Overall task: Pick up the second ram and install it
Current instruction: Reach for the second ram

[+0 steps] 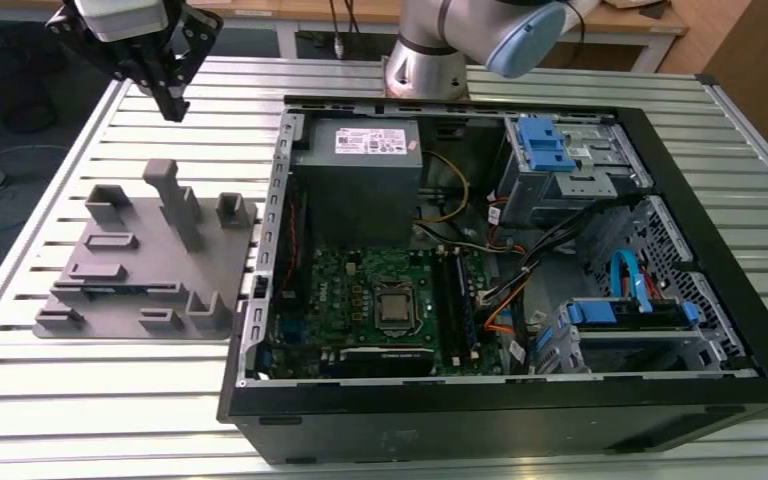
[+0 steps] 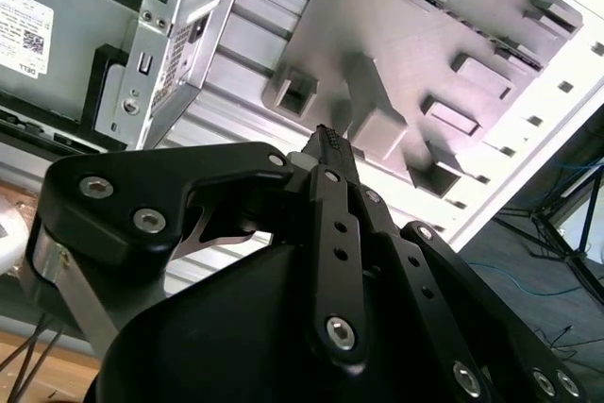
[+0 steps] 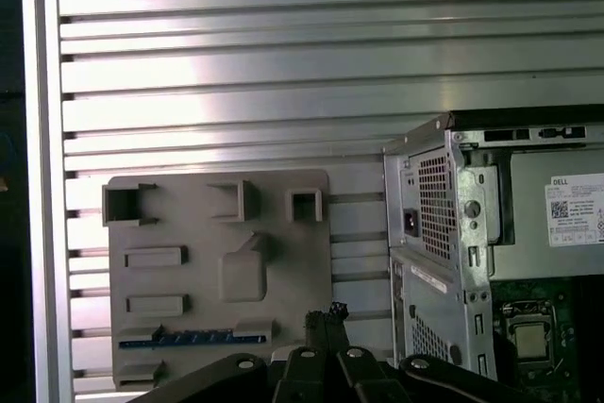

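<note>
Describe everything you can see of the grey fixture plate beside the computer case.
The grey fixture plate is a flat rectangular slab, matte and plastic-looking, with moulded upright brackets, low blocks and one tall post. It lies flat on the slatted metal table, on the exterior view's left of the open computer case, with a gap between them. The second ram, a thin dark-blue stick, rests edge-on in a slot near one edge.

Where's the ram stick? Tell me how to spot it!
Find the open computer case; the grey plate lies beside it, on the exterior view's left. On the plate sits the ram, the only thin dark-blue strip among grey blocks.
</note>
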{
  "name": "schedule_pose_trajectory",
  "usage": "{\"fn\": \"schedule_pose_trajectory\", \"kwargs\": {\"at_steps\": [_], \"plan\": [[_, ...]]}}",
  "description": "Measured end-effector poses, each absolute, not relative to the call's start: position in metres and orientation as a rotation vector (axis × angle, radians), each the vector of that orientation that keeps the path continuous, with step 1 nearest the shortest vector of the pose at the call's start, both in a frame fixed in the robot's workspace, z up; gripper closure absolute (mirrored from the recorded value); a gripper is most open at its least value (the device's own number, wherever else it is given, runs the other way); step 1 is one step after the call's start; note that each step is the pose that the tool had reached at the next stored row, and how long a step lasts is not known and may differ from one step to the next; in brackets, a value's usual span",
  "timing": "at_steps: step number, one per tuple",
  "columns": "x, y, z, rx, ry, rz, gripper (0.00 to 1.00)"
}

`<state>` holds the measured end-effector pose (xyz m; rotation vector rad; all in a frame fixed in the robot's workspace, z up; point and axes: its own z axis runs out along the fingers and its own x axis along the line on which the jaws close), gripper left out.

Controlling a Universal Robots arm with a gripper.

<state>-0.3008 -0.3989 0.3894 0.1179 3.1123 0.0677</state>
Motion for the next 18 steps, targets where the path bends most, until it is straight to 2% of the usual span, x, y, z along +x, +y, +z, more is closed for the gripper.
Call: {"fn": "schedule_pose_trajectory", "kwargs": {"at_steps": [11, 18], "plan": [[-0.327, -0.403, 0.385, 0.118, 3.112, 0.068, 0.89], [-0.339, -0.415, 0.382, 0.117, 3.112, 0.068, 0.89]]}}
